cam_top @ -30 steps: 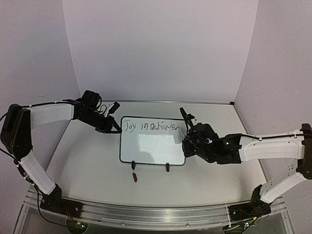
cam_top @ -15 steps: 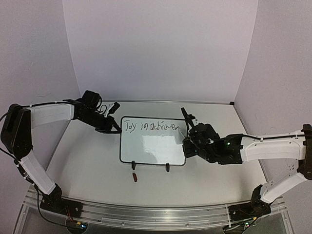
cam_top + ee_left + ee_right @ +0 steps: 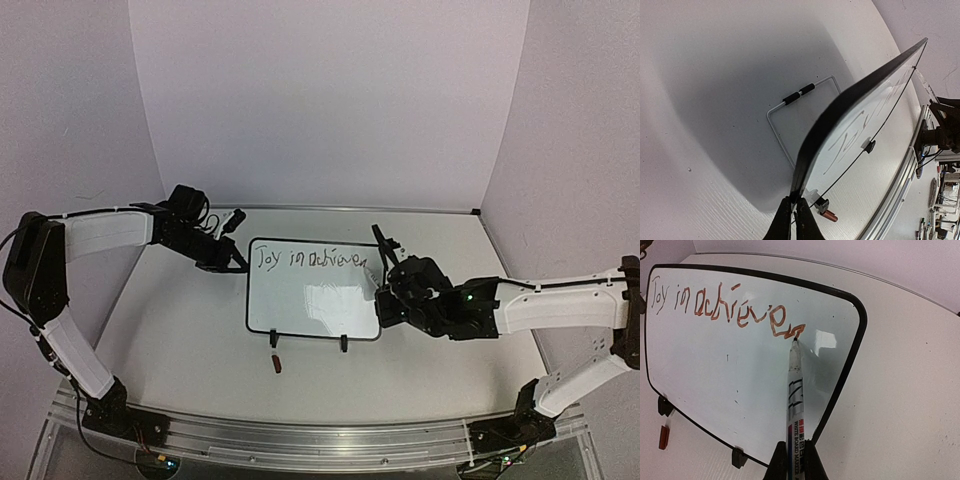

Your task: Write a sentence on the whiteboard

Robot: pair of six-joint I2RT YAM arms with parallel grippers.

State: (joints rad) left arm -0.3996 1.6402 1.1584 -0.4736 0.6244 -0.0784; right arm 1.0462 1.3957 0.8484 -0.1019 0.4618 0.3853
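Whiteboard: the whiteboard (image 3: 312,305) is standing tilted on the table (image 3: 180,340), propped from behind by a thin wire stand (image 3: 790,107).
Feet: two black clip feet (image 3: 274,340) are sitting along the whiteboard's near edge.
Writing: a reddish-brown line of lettering (image 3: 725,307) is running along the whiteboard's far edge, reading roughly "Joy in achiever".
Left end effector: the left end effector (image 3: 794,220) is reaching in at the whiteboard's far left corner, its jaws closed together and pinching the black frame there.
Right end effector: the right end effector (image 3: 795,462) is hovering just off the whiteboard's right edge, clamped tight around the barrel of a marker (image 3: 795,405).
Marker: it is pointing away from the wrist camera, with its tip touching the whiteboard's surface at the end of the last letter, close to the far right corner.
Small piece: a short reddish object (image 3: 277,363) is lying on the table just in front of the whiteboard's near left foot; it is possibly the marker's cap, though it is showing too small to be sure.
Glare: a pale reflection is lying across the whiteboard's middle, below the lettering.
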